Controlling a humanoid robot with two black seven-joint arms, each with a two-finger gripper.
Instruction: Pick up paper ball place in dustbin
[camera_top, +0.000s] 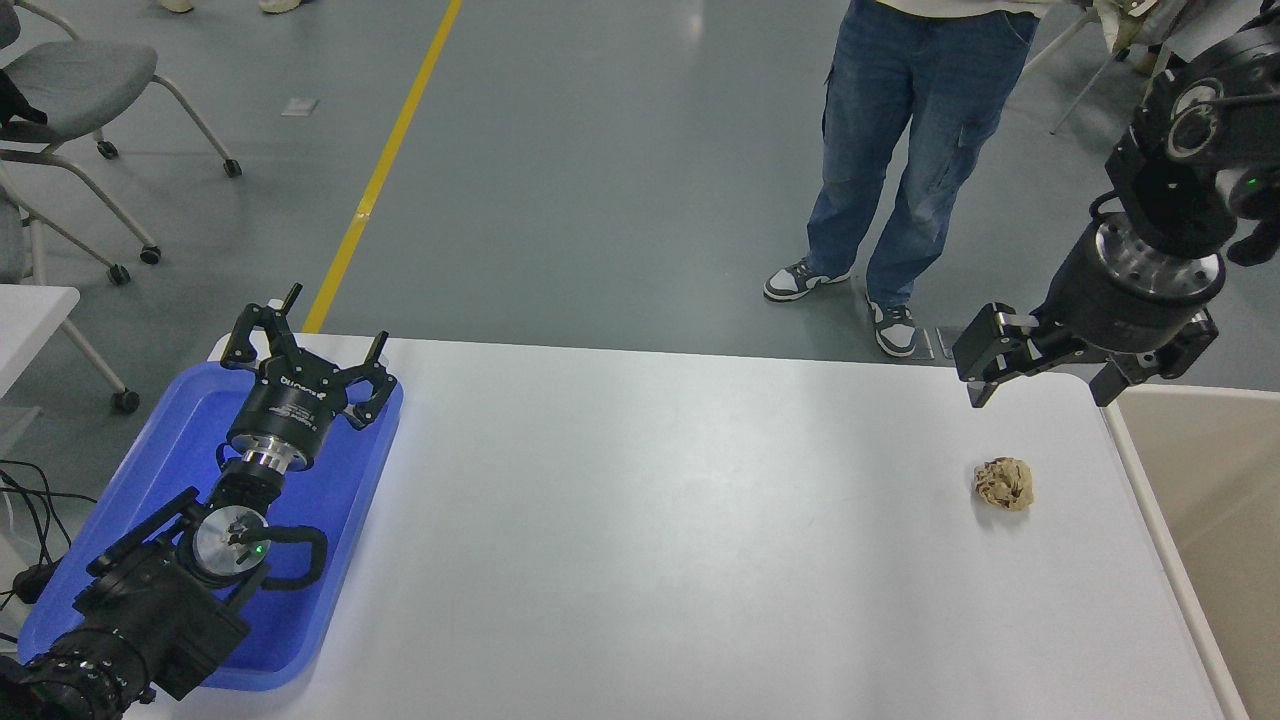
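A white table (650, 520) fills most of the head view, seen from above on the robot's side. The paper ball (1003, 483), a small crumpled tan wad, lies alone on the bare tabletop at about three o'clock from the table's middle, near the right edge. Just beyond that edge, at the picture's three to four o'clock, a slice of the beige dustbin (1215, 470) shows with its pale rim. The right gripper (1050, 378) hangs in the air at about one o'clock from the ball, apart from it, its fingers spread wide and holding nothing. The left gripper (305, 350) is parked at eight o'clock over a shallow blue tray (150, 480), its fingers likewise apart and empty. A person in blue jeans (915, 150) stands on the grey floor past the table's far side at one o'clock. The step in hand appears to be the reach toward the ball; nothing is grasped yet. The next move likely calls for bringing the open right gripper down and slightly nearer the camera until its fingers straddle the wad, then closing gently.
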